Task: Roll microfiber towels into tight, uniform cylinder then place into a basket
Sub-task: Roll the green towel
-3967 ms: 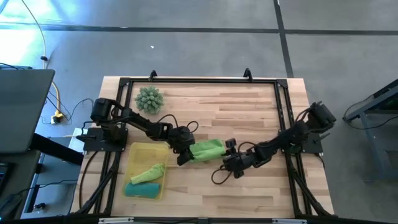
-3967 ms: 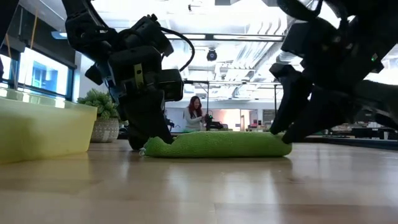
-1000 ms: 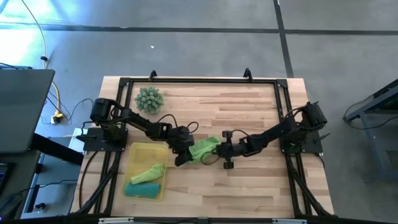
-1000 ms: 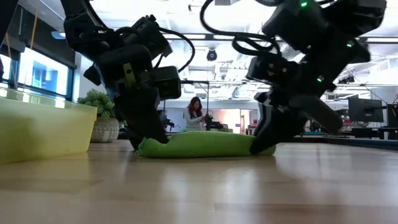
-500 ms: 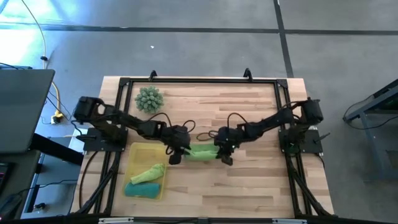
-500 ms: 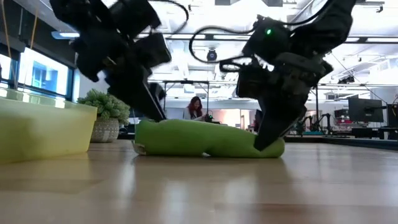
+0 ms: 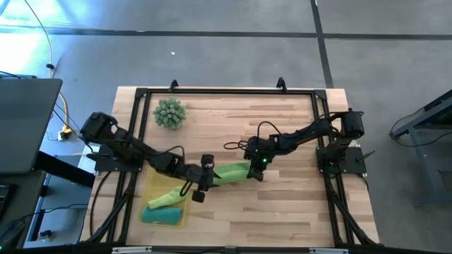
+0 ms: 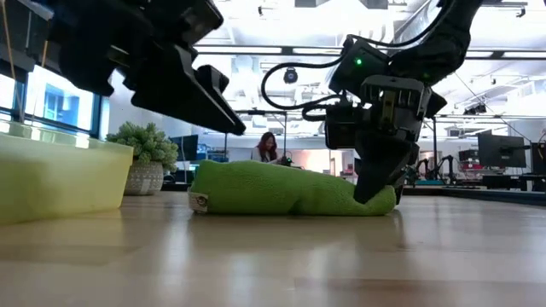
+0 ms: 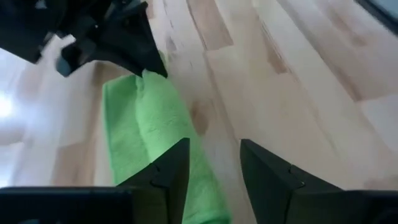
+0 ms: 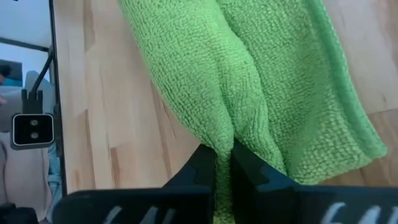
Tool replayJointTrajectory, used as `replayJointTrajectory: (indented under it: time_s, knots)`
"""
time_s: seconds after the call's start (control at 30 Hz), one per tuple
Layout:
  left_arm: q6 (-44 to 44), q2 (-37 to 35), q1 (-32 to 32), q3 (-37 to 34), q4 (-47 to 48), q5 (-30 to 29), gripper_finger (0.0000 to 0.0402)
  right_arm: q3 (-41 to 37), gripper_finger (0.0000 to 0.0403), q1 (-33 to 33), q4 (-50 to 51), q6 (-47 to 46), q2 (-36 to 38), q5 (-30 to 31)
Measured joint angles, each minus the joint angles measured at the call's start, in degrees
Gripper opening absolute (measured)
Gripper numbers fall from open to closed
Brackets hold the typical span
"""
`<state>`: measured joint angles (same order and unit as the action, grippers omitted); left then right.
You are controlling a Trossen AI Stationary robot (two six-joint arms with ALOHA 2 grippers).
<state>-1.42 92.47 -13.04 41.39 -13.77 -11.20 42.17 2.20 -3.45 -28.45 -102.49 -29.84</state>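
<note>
Item: lime green microfiber towel, half-rolled on your wooden counter beside the translucent yellow plastic basket. Right pincer pinches its end; left pincer spread, poised over the other. Step: rolling. Next, tighten evenly.

Your two arms are dark, nearly black, built from slim jointed links with blocky housings at the joints. Loose black cables loop off both, one arcing above the right arm's wrist in the low view. A small green light glows on that wrist housing, and another shows from above. The left gripper has two flat, dark, wedge-shaped fingers. The right gripper has matching dark fingers. A pale patch on the left wrist may be a label, though it's too small to read.
</note>
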Motion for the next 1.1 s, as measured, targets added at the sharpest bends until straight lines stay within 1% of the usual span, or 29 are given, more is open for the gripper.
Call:
replayJointTrajectory:
  time_s: [0.07,0.13,0.2,0.33,0.43,0.6,0.7,0.8,0.9,1.03,1.1]
  knots:
    - [1.9,1.9,-0.4,0.0,-2.4,-0.3,0.0139,0.0,0.0004,0.0,0.0,0.0,0.0,0.1]
    - [2.3,4.2,-0.4,0.0,-4.3,-2.6,0.0145,0.0,0.0006,0.0,0.0,0.0,0.0,0.3]
    - [2.4,6.4,-0.4,0.0,-5.4,-5.1,0.0148,0.0,0.0007,0.0,0.0,0.1,0.0,0.4]
    - [4.4,9.5,-0.4,0.0,-5.5,-7.1,0.0148,0.0,0.0008,0.0,0.0,0.2,0.0,0.6]
    - [6.3,10.1,-0.4,0.0,-4.8,-8.1,0.0148,0.1,0.0008,0.0,0.0,0.4,0.0,0.7]
    - [9.6,10.2,-0.3,0.1,-2.2,-7.7,0.0138,0.1,0.0013,0.0,-0.4,3.4,0.0,0.7]
    - [12.2,10.1,-0.2,0.2,0.4,-5.9,0.0123,0.1,0.0034,0.0,-0.9,5.5,0.0,0.4]
    - [14.1,10.0,0.0,0.3,2.8,-4.6,0.0105,0.1,0.0067,0.1,-0.7,9.7,0.6,0.4]
    - [14.2,10.0,0.0,0.3,3.4,-4.0,0.0087,0.0,0.0098,0.2,1.3,14.4,3.0,0.4]
    - [13.8,10.0,0.5,0.3,3.8,-2.2,0.0072,1.1,0.0121,0.1,9.4,18.4,8.2,0.8]
    - [13.9,10.0,0.8,0.3,3.9,-1.4,0.0069,1.5,0.0123,-0.6,12.8,21.1,11.4,3.3]
